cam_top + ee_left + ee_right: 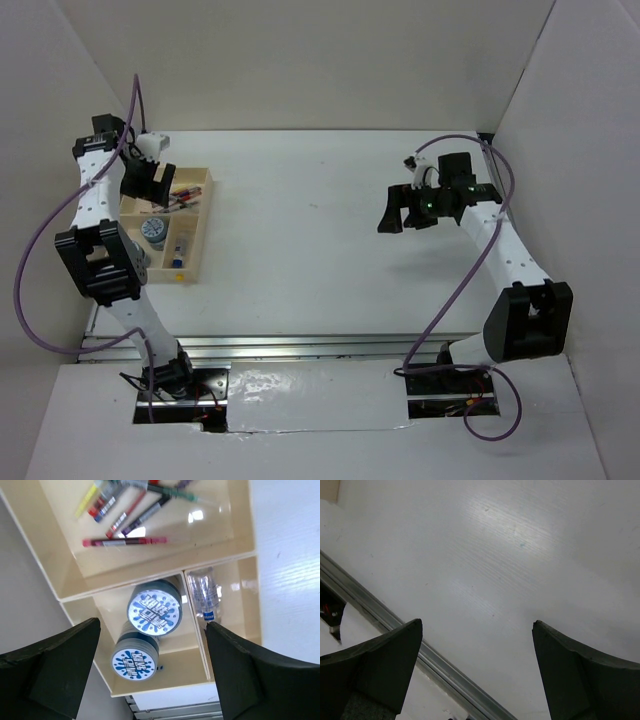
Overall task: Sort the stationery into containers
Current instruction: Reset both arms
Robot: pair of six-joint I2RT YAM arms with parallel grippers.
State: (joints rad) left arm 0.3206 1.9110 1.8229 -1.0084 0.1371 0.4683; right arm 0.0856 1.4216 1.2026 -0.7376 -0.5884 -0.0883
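At the near edge, a metal rail (290, 346) is running across the white table (320, 260), just beyond the two arm bases. Past it on the left, the wooden tray (205, 215) is sitting on the table, its long side pointing away from the arms.

In the tray's nearer part, two round blue-and-white rolls (154, 611) are lying close together in one compartment. One is overlapping the other in the wrist view, and their printed faces are turned up. Just right of them, behind a thin divider, a small clear bottle (202, 592) is lying in a narrow compartment of its own, with blue at its nearer end. Farther along, the large compartment is holding the pens (125, 541) — red ones, dark ones and a yellow one at the left, lying loosely across one another on the tray floor.

The left gripper (142, 182) is hovering above the far left part of the tray, pointing down. Its fingers (60, 670) are standing spread wide with nothing between them — released, not grasping anything.

On the right side, well apart from the tray, the right gripper (402, 215) is hanging over bare table. Its fingers (375, 670) are likewise gaping wide and gripping nothing. Only the table top and the rail are showing beneath them.
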